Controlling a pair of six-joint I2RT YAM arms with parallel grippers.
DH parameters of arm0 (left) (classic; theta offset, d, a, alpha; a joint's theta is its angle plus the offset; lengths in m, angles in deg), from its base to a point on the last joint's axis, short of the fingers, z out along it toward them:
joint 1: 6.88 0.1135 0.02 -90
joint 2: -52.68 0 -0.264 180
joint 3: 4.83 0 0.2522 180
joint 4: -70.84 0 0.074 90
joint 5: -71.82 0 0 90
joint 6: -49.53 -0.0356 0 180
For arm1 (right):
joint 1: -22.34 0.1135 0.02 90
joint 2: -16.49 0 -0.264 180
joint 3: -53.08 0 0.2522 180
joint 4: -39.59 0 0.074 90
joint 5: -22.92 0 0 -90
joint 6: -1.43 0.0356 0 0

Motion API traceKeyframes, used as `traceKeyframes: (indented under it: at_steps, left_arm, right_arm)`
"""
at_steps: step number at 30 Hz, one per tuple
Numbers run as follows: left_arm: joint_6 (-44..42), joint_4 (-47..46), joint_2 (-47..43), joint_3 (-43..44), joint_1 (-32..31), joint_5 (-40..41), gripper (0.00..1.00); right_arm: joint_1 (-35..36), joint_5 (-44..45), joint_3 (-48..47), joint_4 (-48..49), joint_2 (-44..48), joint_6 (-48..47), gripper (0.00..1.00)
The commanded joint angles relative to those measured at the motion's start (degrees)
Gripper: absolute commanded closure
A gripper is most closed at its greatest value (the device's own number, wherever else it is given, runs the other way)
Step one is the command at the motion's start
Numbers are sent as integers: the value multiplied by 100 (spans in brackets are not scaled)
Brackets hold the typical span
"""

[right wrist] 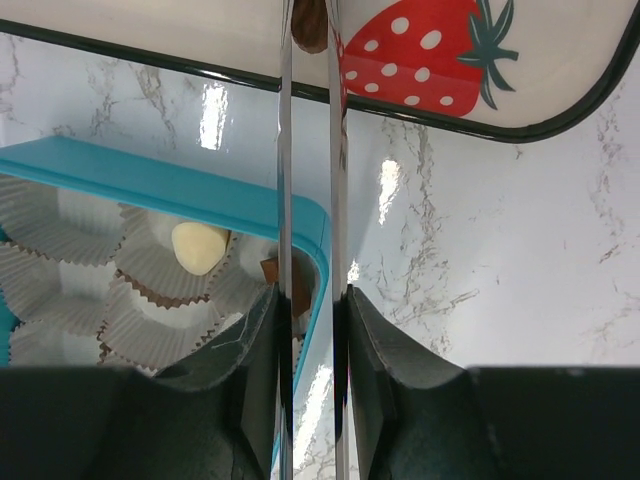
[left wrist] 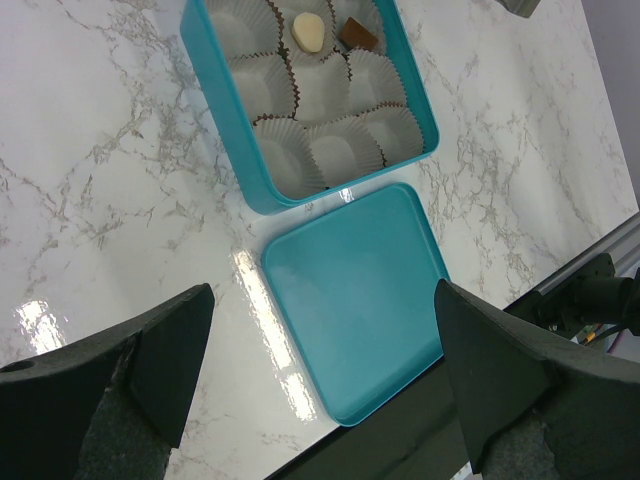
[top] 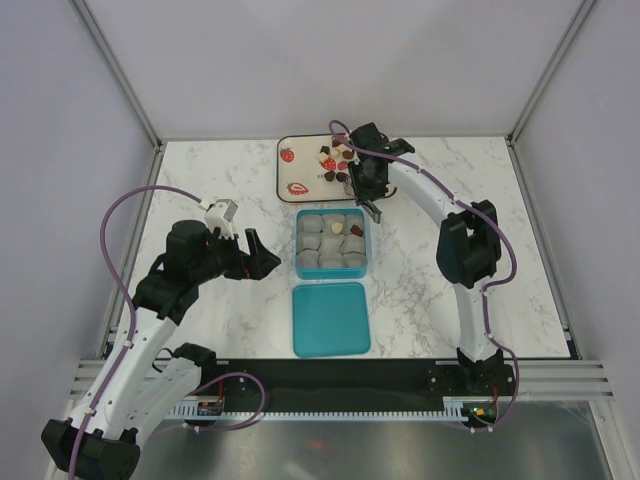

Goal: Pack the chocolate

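**Top view.** The right gripper [top: 350, 180] reaches over the near right corner of the white, black-rimmed tray printed with red strawberries [top: 305, 168]. Loose dark, milk-brown and white chocolates [top: 335, 155] lie around its tips. Just in front of it stands the open teal square box [top: 299, 245], lined with grey-white pleated paper cups [top: 312, 258]. A white chocolate [top: 337, 229] and a brown chocolate [top: 355, 231] sit in the row nearest this gripper. The left gripper [top: 260, 254] hovers beside the box with jaws spread and nothing held. The flat teal lid [top: 331, 318] lies near it on the white marble table [top: 220, 180].

**Left wrist view.** The left gripper [left wrist: 325, 390] has its fingers [left wrist: 150, 350] wide apart, with the lid [left wrist: 350, 300] between and below them. The box [left wrist: 225, 115] lies just beyond. The white chocolate [left wrist: 308, 32] and brown chocolate [left wrist: 357, 35] are in its far row.

**Right wrist view.** The right gripper [right wrist: 310, 30] has its thin metal blades nearly together, pinching a dark brown chocolate [right wrist: 308, 18] at the tray's [right wrist: 560, 60] rim. The box [right wrist: 150, 180] lies lower left, holding the white chocolate [right wrist: 198, 247].
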Motion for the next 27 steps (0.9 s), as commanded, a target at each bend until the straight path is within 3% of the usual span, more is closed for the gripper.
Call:
traceKeyframes:
  at_steps: [1, 7, 16, 27]
  left_arm:
    - [-166, -46, -18, 9, -10, 35, 1]
    - [-166, -46, -18, 0, -10, 44, 1]
    - [-149, -46, -27, -9, -10, 70, 1]
    - [-140, -55, -44, 0, -19, 61, 1]
  right_arm:
    - [-11, 106, -85, -13, 738, -119, 68]
    - [121, 89, 204, -57, 1353, -128, 69]
    - [867, 18, 1241, 180, 2162, 170, 68]
    - [1755, 168, 1857, 374, 2234, 461, 67]
